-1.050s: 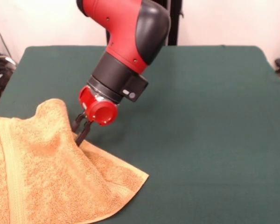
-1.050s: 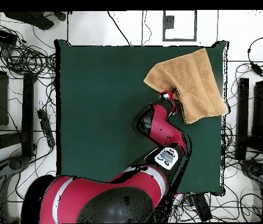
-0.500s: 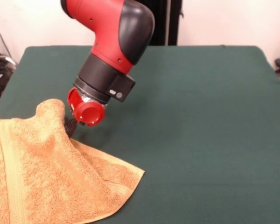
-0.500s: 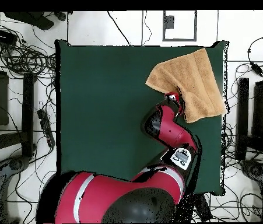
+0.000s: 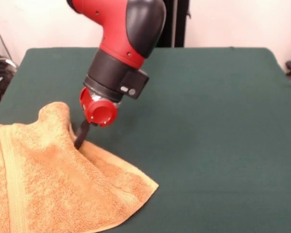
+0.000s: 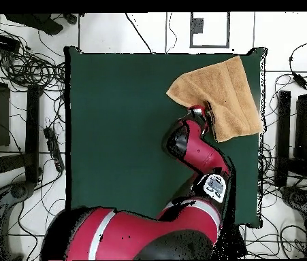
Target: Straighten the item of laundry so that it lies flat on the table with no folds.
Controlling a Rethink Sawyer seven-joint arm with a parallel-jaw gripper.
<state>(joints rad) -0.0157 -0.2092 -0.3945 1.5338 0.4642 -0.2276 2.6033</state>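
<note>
The item of laundry [image 5: 43, 184] is an orange-tan towel at the front view's lower left, lying on the green table [image 5: 208, 121]. A rumpled hump rises at its far edge and a fold runs toward its near corner. A woven band runs down its left side. My gripper [image 5: 80, 138] points down at the towel's far edge beside the hump, its dark fingers [image 5: 81, 132] together and pinching the cloth. In the overhead view the towel [image 6: 220, 92] lies skewed at the table's [image 6: 115, 122] top right corner, with the gripper [image 6: 202, 112] at its lower left edge.
The red and black arm [image 5: 121, 53] leans over the table's left half. The towel reaches the table's edge in the overhead view. Cables and dark equipment [image 6: 20, 81] surround the table on the floor. A black post [image 5: 179, 24] stands behind the table.
The gripper swung left, then back right. The towel's edge went with it, and the near corner shifted left, then right again.
</note>
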